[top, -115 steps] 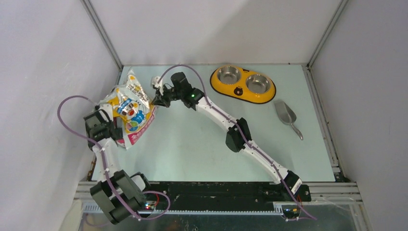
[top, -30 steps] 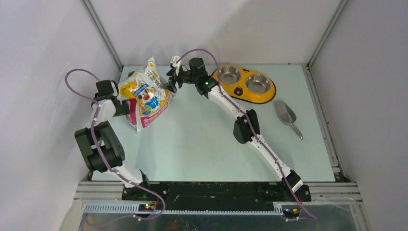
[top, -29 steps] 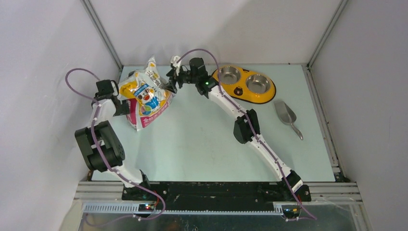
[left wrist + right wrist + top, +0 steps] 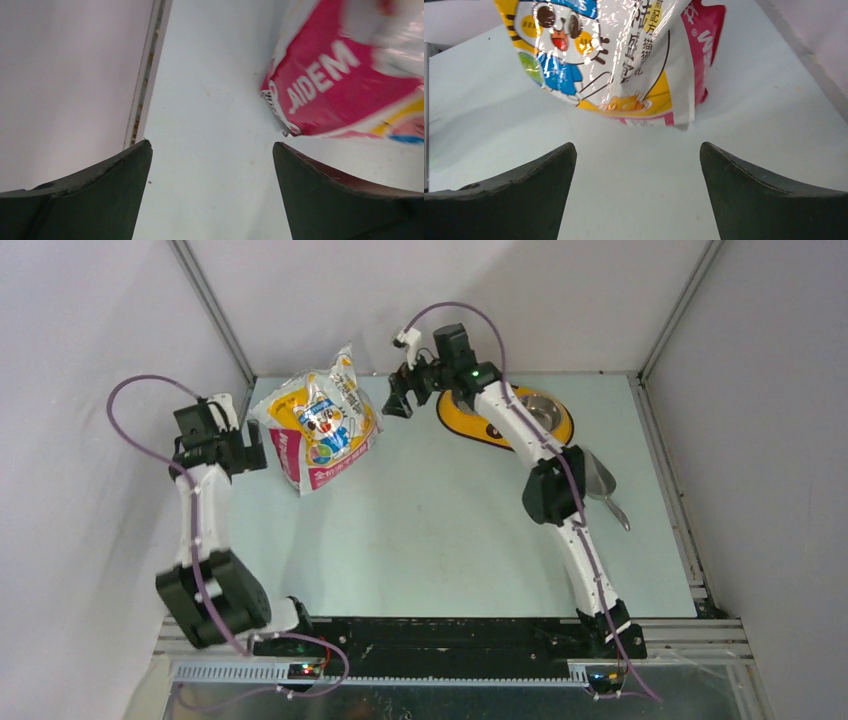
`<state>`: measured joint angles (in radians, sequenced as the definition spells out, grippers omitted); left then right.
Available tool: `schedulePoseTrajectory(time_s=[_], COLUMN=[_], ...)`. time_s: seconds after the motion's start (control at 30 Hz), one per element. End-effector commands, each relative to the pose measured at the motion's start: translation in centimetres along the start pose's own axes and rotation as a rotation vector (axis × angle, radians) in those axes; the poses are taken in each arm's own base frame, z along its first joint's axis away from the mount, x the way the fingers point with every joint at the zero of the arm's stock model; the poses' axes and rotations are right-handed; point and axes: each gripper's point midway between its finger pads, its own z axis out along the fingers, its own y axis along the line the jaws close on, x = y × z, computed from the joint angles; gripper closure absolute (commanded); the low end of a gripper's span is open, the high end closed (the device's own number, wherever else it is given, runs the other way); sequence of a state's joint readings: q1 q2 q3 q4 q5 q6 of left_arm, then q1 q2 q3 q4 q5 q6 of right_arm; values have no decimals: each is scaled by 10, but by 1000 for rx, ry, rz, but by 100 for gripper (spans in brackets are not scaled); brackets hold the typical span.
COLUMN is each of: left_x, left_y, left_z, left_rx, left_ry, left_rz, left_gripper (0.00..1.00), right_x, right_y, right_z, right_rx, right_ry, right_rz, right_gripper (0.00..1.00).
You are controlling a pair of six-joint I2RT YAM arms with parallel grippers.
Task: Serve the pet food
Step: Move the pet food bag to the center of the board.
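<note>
Two arms reach toward the far left corner of the desk (image 4: 430, 530) from opposite sides. The left arm runs up along the left edge, its wrist bent so the left gripper (image 4: 252, 455) points right. The right arm stretches diagonally to the far edge, crossing over the yellow double-bowl feeder (image 4: 460, 422) and part of the grey scoop (image 4: 603, 478), with the right gripper (image 4: 393, 400) pointing left. Both sets of jaws stand spread wide with nothing between them; each wrist view shows only bare desk in the gap.

The pet food bag (image 4: 320, 422) is glossy and crinkled. It is white and yellow with a pink band, and a cartoon cat in blue is printed on its face. One crimped corner sticks up toward the far edge. No kibble is visible. The left wrist view shows it blurred.

The bag sits near the far left corner between the two grippers, touching neither. Its pink corner lies just ahead of the left fingertips, and its printed face is a little beyond the right ones.
</note>
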<state>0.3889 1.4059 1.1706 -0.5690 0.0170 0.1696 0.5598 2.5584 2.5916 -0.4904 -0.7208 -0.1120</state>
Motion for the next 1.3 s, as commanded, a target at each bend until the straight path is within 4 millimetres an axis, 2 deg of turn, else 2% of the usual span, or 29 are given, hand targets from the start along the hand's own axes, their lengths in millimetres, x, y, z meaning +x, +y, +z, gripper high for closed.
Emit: schedulePoseTrajectory(time_s=[0.0, 0.03, 0.07, 0.23, 0.37, 0.47, 0.57, 0.6, 0.63, 0.67, 0.7, 0.73, 0.77, 0.8, 0.83, 0.87, 0.9, 0.93, 0.97, 1.0, 1.03, 1.07, 1.1, 1.13, 1.2, 1.27], left_x=[-14, -13, -14, -18, -29, -35, -47, -51, -60, -66, -78, -96, -100, -123, -125, -147, -147, -164, -161, -172, -167, -174, -169, -173, -167, -165], left_y=[-12, -10, -9, 4, -11, -45, -65, -65, -75, -73, -79, -80, -86, -85, -87, -85, -85, -83, -85, -84, -87, -86, -87, -84, -83, -77], left_z=[-50, -62, -74, -99, -110, -124, -133, -133, -136, -134, -133, -141, -129, -141, -123, -133, -114, -120, -103, -107, -92, -93, -81, -80, -61, -50], left_rx=[62, 52, 43, -41, 43, 227, 296, 272, 281, 241, 234, 221, 229, 217, 222, 205, 206, 193, 207, 203, 223, 222, 239, 236, 272, 297], left_ry=[-139, -151, -177, -230, -286, -337, -363, -364, -379, -381, -387, -421, -383, -427, -372, -412, -352, -379, -328, -346, -298, -307, -266, -269, -213, -182], left_rz=[71, 83, 90, 106, 116, 174, 246, 283, 328, 368, 403, 427, 443, 453, 458, 462, 477, 483, 505, 514, 539, 548, 568, 572, 583, 570], left_gripper=[2, 2, 2, 2, 2, 2, 2, 2, 2, 2, 2, 2, 2, 2, 2, 2, 2, 2, 2, 2, 2, 2, 2, 2, 2, 2], right_x=[-66, -79, -61, -41, -19, -7, 3, 4, 4, 4, 4, 3, 3, 4, 6, 6, 6, 8, 7, 11, 9, 14, 11, 16, 18, 20], right_y=[43, 51, 53, 60, 59, 63, 71, 76, 76, 78, 78, 77, 77, 76, 76, 74, 74, 72, 73, 70, 70, 67, 68, 65, 63, 63], right_z=[-86, -105, -107, -174, -218, -231, -232, -229, -227, -223, -222, -219, -218, -216, -217, -217, -217, -219, -221, -224, -226, -229, -232, -235, -239, -243], right_rx=[111, 158, 169, 352, 402, 384, 342, 328, 325, 327, 328, 334, 334, 329, 327, 327, 327, 329, 320, 324, 321, 326, 324, 330, 337, 343], right_ry=[4, -2, 45, 133, 139, 131, 148, 157, 166, 178, 188, 201, 206, 217, 225, 225, 224, 226, 213, 213, 196, 195, 177, 180, 169, 165], right_rz=[-112, -130, -116, -83, -20, 17, 0, -12, -37, -55, -78, -96, -101, -102, -97, -96, -93, -86, -86, -67, -68, -50, -54, -36, -28, -27], right_gripper=[3, 3, 2, 1, 1, 2, 4, 4, 4, 4, 4, 4, 4, 4, 4, 4, 5, 5, 5, 5, 5, 5, 5, 5, 5, 5])
